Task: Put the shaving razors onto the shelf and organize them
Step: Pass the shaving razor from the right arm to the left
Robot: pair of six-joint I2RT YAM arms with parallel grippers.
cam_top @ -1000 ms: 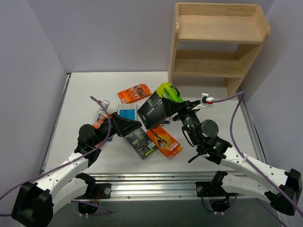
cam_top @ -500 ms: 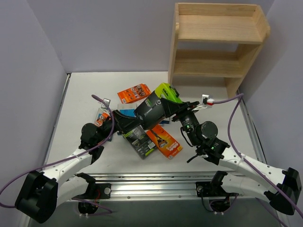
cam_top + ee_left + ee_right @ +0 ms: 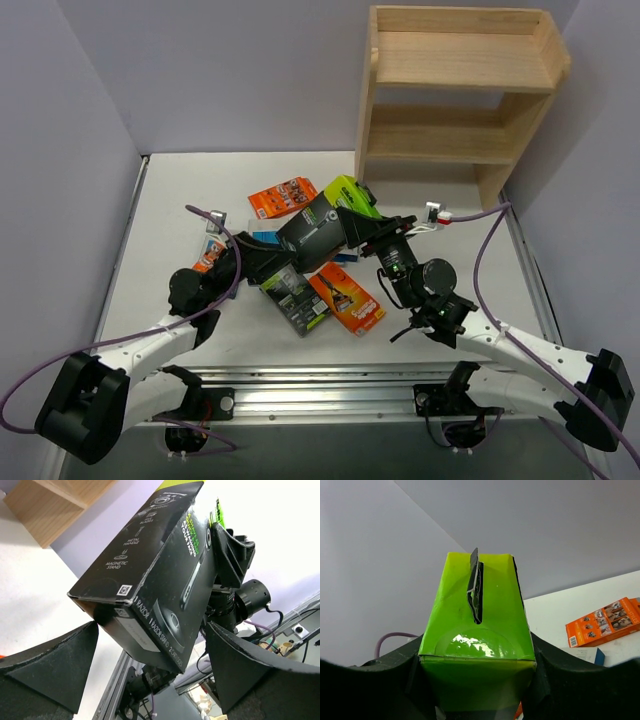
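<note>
**One hand on a long box: it could swing or slip**

My right hand (image 3: 368,228) was closed on the lime-green end of the black razor box (image 3: 318,228). It held the box tilted in the air above the middle of the surface (image 3: 180,200). My left hand (image 3: 152,630) was open, with one finger on each side of the black lower end and a gap at both, so it gave no support.

I judged the grip to be the weak point. The box was long and caught only at one end, so its weight could turn it between the pads or pull it out. It would then drop on the second black box (image 3: 296,297) and the orange pack (image 3: 347,298) lying under it and scatter them.

My left hand could also knock the lower end when it drew away. The shelf (image 3: 455,100) stood at the far right corner. A box arriving tilted could catch its left side panel (image 3: 365,120).
</note>
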